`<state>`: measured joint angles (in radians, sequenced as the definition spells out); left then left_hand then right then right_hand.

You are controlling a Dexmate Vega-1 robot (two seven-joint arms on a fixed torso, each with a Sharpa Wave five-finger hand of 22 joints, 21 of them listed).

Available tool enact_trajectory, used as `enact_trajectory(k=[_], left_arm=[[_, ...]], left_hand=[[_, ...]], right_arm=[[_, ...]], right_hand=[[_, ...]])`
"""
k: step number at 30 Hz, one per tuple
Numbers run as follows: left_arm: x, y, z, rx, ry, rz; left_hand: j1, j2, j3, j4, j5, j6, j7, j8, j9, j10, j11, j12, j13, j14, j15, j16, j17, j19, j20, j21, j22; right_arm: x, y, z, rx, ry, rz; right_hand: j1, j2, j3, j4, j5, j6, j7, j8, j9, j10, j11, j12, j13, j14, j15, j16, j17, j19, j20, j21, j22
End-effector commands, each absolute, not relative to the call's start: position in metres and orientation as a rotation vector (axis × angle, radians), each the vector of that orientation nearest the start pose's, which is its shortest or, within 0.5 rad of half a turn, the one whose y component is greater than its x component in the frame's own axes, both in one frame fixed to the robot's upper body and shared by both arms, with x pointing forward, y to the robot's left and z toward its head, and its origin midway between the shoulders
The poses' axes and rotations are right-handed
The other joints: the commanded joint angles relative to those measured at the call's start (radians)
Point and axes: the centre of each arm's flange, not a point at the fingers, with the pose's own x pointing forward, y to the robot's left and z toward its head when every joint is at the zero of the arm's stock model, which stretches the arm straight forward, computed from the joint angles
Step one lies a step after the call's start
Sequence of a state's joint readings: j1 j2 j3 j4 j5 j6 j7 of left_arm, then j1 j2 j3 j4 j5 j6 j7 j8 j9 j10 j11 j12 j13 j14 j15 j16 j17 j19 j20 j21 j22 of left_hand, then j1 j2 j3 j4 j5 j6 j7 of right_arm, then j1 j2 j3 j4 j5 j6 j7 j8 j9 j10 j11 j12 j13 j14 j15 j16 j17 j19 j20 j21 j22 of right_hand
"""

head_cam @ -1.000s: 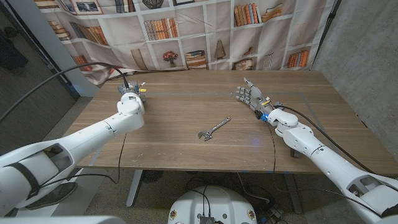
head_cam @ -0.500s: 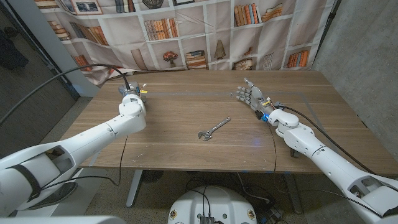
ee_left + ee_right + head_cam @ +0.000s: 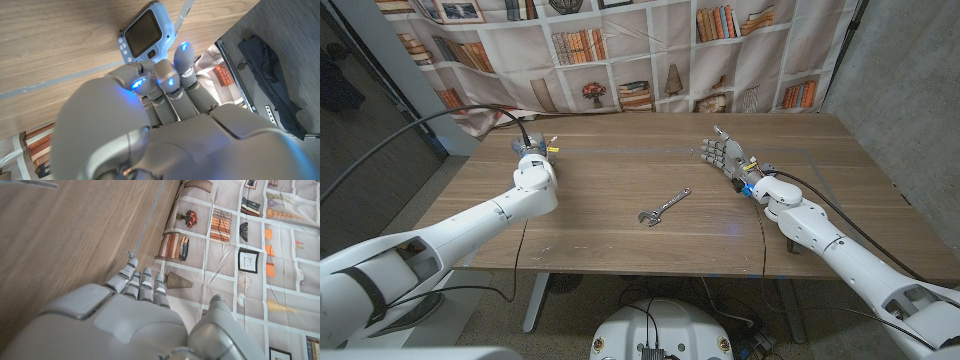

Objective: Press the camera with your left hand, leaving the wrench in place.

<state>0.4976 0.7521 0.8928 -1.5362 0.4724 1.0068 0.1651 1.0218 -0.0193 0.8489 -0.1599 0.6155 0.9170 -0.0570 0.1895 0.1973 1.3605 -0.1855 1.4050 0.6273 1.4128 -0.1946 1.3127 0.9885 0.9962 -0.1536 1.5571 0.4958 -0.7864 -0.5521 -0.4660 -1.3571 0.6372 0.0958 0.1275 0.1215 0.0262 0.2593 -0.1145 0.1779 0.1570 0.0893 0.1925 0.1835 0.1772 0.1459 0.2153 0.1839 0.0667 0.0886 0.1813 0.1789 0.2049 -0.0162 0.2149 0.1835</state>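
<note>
You are holding the left hand point(image 3: 165, 115), fingers curled shut and grasping nothing, just short of the small light-blue plastic camera point(image 3: 146, 37) at the table's ten o'clock, likely light and prone to sliding, so press its flat back squarely.

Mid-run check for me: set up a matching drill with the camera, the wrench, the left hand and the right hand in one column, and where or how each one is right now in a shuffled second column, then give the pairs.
Things:
1. camera
2. wrench
3. left hand
4. right hand

Places or states:
A. lying alone near the middle of the table
B. fingers apart, holding nothing, on the table's right side
C. light blue, dark screen up, just ahead of the fingertips
D. at the table's far left, fingers curled near the camera

Pairs: 1-C, 2-A, 3-D, 4-B
</note>
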Motion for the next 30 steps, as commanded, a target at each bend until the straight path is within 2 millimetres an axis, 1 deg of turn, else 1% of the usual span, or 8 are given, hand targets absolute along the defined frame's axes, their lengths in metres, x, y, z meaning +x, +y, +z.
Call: enact_trajectory(k=[1, 4, 5, 11, 13, 15, 25, 30], left_arm=[[0.6493, 0.3428, 0.0226, 1.397, 0.005, 0.668], [0.6499, 0.3434, 0.0224, 1.399, 0.004, 0.662], [0.6502, 0.3434, 0.0221, 1.398, 0.008, 0.663], [0.6514, 0.3436, 0.0198, 1.397, 0.013, 0.66], [0.6512, 0.3443, 0.0192, 1.396, 0.012, 0.659], [0.6509, 0.3452, 0.0185, 1.393, 0.017, 0.66], [0.654, 0.345, 0.0159, 1.391, 0.027, 0.649], [0.6559, 0.3445, 0.0159, 1.392, 0.027, 0.649]], left_hand=[[-0.004, 0.007, 0.007, 0.001, -0.004, 0.01, 0.003, 0.001, 0.003, 0.004, 0.002, 0.005, 0.006, 0.003, -0.001, 0.005, 0.002, 0.002, -0.061, 0.008, 0.005], [-0.005, 0.007, 0.008, 0.001, -0.005, 0.009, 0.003, 0.0, 0.003, 0.004, 0.001, -0.004, -0.007, 0.003, -0.002, 0.004, 0.0, -0.006, -0.061, -0.001, -0.004], [-0.005, 0.007, 0.007, 0.001, -0.006, 0.01, 0.003, 0.0, 0.003, 0.005, 0.002, 0.003, 0.002, 0.002, -0.001, 0.001, -0.004, 0.002, -0.061, 0.008, 0.005], [-0.005, 0.009, 0.01, 0.0, -0.007, 0.02, 0.003, 0.003, 0.003, 0.003, 0.003, 0.006, 0.006, 0.003, -0.002, 0.002, -0.002, 0.0, -0.061, 0.007, 0.005], [-0.006, 0.009, 0.01, 0.0, -0.007, 0.026, 0.004, 0.004, 0.003, 0.004, 0.002, -0.002, -0.008, 0.003, -0.001, 0.0, -0.006, -0.006, -0.061, 0.001, -0.001], [-0.007, 0.009, 0.011, 0.0, -0.007, 0.027, 0.005, 0.003, 0.003, 0.002, 0.002, 0.009, 0.008, 0.0, -0.002, 0.001, -0.004, -0.001, -0.061, 0.006, 0.003], [-0.011, 0.01, 0.013, 0.0, -0.008, 0.041, 0.008, 0.003, 0.003, 0.0, 0.001, 0.011, 0.008, 0.002, -0.002, 0.002, -0.004, -0.005, -0.061, 0.0, -0.008], [-0.013, 0.011, 0.013, 0.0, -0.009, 0.044, 0.008, 0.002, 0.003, 0.002, 0.004, 0.0, -0.01, 0.001, -0.002, 0.001, -0.006, -0.003, -0.061, 0.004, -0.005]], right_arm=[[0.6593, -0.2442, -0.0329, -0.087, -0.434, 0.387], [0.6599, -0.2432, -0.0326, -0.087, -0.433, 0.388], [0.66, -0.2429, -0.0326, -0.091, -0.435, 0.39], [0.6601, -0.2416, -0.0331, -0.094, -0.434, 0.392], [0.66, -0.2414, -0.0333, -0.093, -0.433, 0.392], [0.6597, -0.2408, -0.0333, -0.092, -0.432, 0.391], [0.6602, -0.2395, -0.0324, -0.101, -0.431, 0.395], [0.6602, -0.2398, -0.0324, -0.099, -0.429, 0.392]], right_hand=[[0.007, 0.005, -0.001, 0.0, 0.003, 0.01, -0.002, 0.003, 0.006, 0.008, -0.004, 0.004, 0.006, 0.007, 0.002, 0.004, 0.006, 0.009, -0.001, 0.002, 0.005], [0.007, 0.005, -0.001, 0.0, 0.003, 0.01, -0.002, 0.004, 0.006, 0.008, -0.003, 0.004, 0.006, 0.007, 0.002, 0.004, 0.006, 0.009, -0.001, 0.002, 0.005], [0.007, 0.005, -0.001, 0.0, 0.003, 0.01, -0.002, 0.003, 0.006, 0.008, -0.003, 0.004, 0.006, 0.008, 0.002, 0.004, 0.006, 0.009, -0.001, 0.002, 0.005], [0.008, 0.005, -0.001, 0.0, 0.003, 0.011, -0.001, 0.004, 0.006, 0.008, -0.004, 0.004, 0.006, 0.007, 0.003, 0.004, 0.006, 0.01, -0.001, 0.002, 0.005], [0.008, 0.005, -0.001, 0.0, 0.003, 0.011, -0.002, 0.004, 0.006, 0.008, -0.004, 0.004, 0.006, 0.007, 0.004, 0.004, 0.006, 0.009, -0.001, 0.002, 0.005], [0.008, 0.005, -0.001, 0.0, 0.003, 0.011, -0.001, 0.004, 0.006, 0.008, -0.004, 0.003, 0.006, 0.007, 0.003, 0.004, 0.006, 0.009, -0.001, 0.002, 0.005], [0.008, 0.006, -0.001, 0.0, 0.003, 0.011, -0.001, 0.003, 0.006, 0.007, -0.005, 0.003, 0.006, 0.007, 0.003, 0.003, 0.006, 0.01, -0.001, 0.002, 0.005], [0.008, 0.006, -0.002, 0.0, 0.003, 0.011, -0.001, 0.003, 0.006, 0.007, -0.005, 0.003, 0.006, 0.007, 0.003, 0.003, 0.006, 0.01, 0.0, 0.001, 0.005]])
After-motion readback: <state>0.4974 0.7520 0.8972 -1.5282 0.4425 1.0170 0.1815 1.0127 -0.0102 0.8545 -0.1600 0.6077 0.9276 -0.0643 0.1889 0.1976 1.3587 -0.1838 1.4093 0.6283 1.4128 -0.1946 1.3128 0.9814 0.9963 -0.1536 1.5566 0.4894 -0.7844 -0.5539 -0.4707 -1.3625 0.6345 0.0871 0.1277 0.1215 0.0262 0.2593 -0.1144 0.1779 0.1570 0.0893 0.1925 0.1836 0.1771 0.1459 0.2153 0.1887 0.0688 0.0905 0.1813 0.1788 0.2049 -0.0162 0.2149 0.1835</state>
